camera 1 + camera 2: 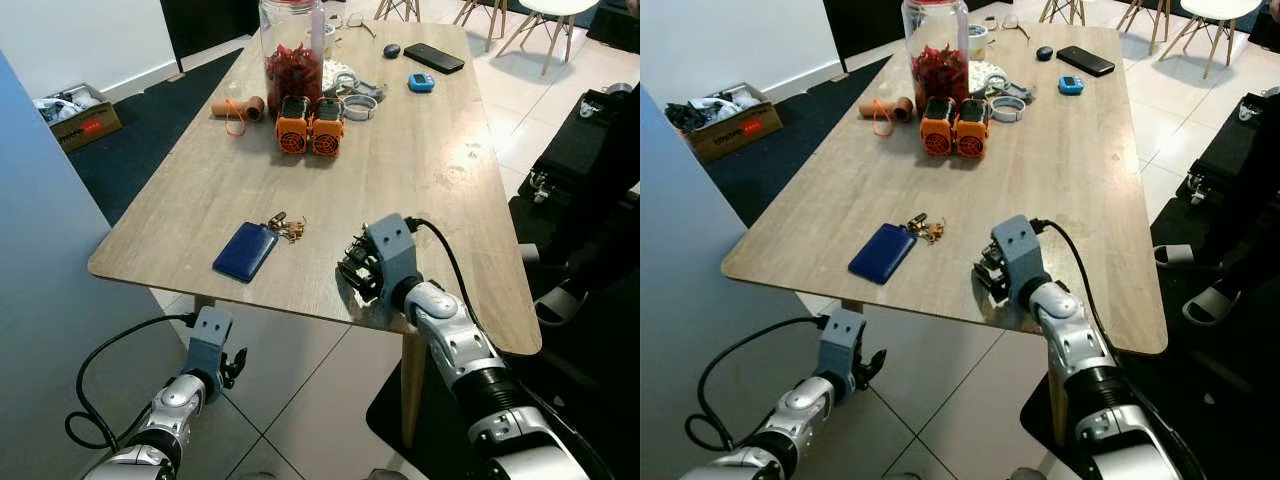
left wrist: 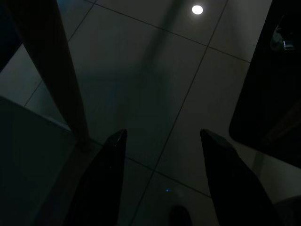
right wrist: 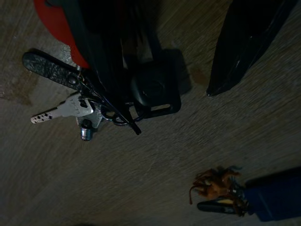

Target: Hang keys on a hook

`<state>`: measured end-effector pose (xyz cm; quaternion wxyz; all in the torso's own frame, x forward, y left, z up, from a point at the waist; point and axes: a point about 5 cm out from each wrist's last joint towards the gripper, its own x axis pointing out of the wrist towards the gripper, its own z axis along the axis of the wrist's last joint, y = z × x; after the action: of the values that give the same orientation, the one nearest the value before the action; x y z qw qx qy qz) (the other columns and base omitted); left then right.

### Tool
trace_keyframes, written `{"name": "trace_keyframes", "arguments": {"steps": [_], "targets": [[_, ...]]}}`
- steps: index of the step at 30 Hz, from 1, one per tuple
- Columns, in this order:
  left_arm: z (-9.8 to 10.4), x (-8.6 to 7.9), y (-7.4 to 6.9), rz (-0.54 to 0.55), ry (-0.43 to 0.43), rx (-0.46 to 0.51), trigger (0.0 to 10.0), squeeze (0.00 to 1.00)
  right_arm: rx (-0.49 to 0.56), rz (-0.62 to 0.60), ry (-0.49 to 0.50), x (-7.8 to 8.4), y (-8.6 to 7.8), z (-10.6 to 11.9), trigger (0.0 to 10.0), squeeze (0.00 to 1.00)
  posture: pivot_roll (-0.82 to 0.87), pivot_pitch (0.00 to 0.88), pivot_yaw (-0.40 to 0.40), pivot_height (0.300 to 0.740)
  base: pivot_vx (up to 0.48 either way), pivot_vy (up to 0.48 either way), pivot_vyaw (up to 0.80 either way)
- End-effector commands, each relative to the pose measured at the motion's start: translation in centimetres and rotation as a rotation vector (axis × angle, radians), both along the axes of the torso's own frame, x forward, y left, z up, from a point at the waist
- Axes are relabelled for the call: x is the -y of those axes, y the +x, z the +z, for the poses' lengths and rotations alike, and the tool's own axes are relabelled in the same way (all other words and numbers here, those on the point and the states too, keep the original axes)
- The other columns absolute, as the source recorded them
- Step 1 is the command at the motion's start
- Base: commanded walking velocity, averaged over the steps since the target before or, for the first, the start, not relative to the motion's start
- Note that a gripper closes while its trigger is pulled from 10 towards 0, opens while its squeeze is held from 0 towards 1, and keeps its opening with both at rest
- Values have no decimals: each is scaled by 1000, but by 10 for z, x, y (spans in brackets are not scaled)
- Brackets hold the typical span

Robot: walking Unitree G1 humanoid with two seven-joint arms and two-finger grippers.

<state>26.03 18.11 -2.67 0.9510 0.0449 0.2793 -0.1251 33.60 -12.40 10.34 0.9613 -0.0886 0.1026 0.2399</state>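
A key bunch [image 3: 84,110] with a silver key, a black fob [image 3: 153,89] and a red tag lies on the wooden table [image 1: 440,200] near its front edge. My right gripper [image 1: 355,268] is down over this bunch and open, one finger [image 3: 108,52] across the keys, the other finger [image 3: 244,42] to the side. A blue key case [image 1: 245,250] with a small brown tassel and keys [image 1: 287,229] lies a little to the left of it. My left gripper [image 1: 235,365] hangs open below the table edge, over the floor tiles.
At the far end of the table stand a glass jar [image 1: 292,50], two orange devices [image 1: 310,125], a roll [image 1: 238,106], a phone [image 1: 433,57] and small items. A cardboard box [image 1: 75,115] sits on the floor at left, black equipment [image 1: 590,150] at right.
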Motion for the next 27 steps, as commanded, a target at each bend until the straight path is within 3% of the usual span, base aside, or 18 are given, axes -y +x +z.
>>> {"name": "trace_keyframes", "arguments": {"steps": [1, 2, 3, 4, 5, 6, 13, 14, 16, 18, 19, 21, 22, 27], "targets": [[-3, -2, -3, 2, 10, -23, 10000, 0, -76, -30, 0, 4, -4, -15, 10000, 0, 51, 95, 17, 740, 0, 0, 0], [-3, -2, -3, 3, 10, -24, 10000, 0, -78, -29, 5, 4, -4, -15, 10000, 0, 51, 95, 17, 740, 0, 0, 0], [-3, -2, -4, 3, 10, -24, 10000, 0, -79, -29, 9, 4, -4, -16, 8510, 0, 52, 96, 16, 740, 0, 0, 0], [-3, -2, -4, 3, 10, -24, 10000, 0, -79, -29, 9, 4, -4, -16, 8510, 0, 52, 96, 16, 740, 0, 0, 0], [-3, -2, -4, 3, 11, -24, 10000, 0, -81, -29, 14, 4, -4, -16, 2078, 0, 52, 96, 16, 740, 0, 0, 0], [-3, -3, -4, 4, 11, -24, 10000, 0, -82, -28, 20, 4, -4, -15, 0, 0, 52, 96, 16, 740, 0, 0, 0], [-3, -3, -4, 4, 14, -27, 10000, 0, -86, -33, 31, 5, -3, -15, 157, 0, 52, 96, 16, 740, 0, 0, 0], [-3, -3, -4, 4, 15, -28, 10000, 0, -86, -35, 31, 5, -3, -15, 1569, 0, 52, 96, 16, 740, 0, 0, 0], [-3, -3, -4, 4, 15, -28, 10000, 0, -86, -35, 31, 5, -3, -15, 1569, 0, 52, 96, 16, 740, 0, 0, 0], [-3, -3, -4, 3, 15, -28, 10000, 0, -88, -39, 33, 5, -3, -15, 3412, 0, 52, 94, 15, 740, 0, 0, 0], [-3, -3, -3, 2, 15, -28, 10000, 0, -84, -42, 34, 5, -2, -14, 3843, 0, 52, 94, 16, 740, 0, 0, 0], [-3, -3, -3, 2, 14, -28, 10000, 0, -78, -46, 42, 5, -1, -12, 3569, 0, 52, 95, 16, 740, 0, 0, 0], [-3, -3, -3, 3, 14, -28, 10000, 0, -57, -54, 60, 5, 0, -9, 0, 0, 52, 94, 15, 740, 0, 0, 0], [-3, -4, -3, 6, 16, -27, 10000, 0, 97, -61, 168, 4, 7, 21, 0, 0, 53, 94, 15, 740, 0, 0, 0]]}}
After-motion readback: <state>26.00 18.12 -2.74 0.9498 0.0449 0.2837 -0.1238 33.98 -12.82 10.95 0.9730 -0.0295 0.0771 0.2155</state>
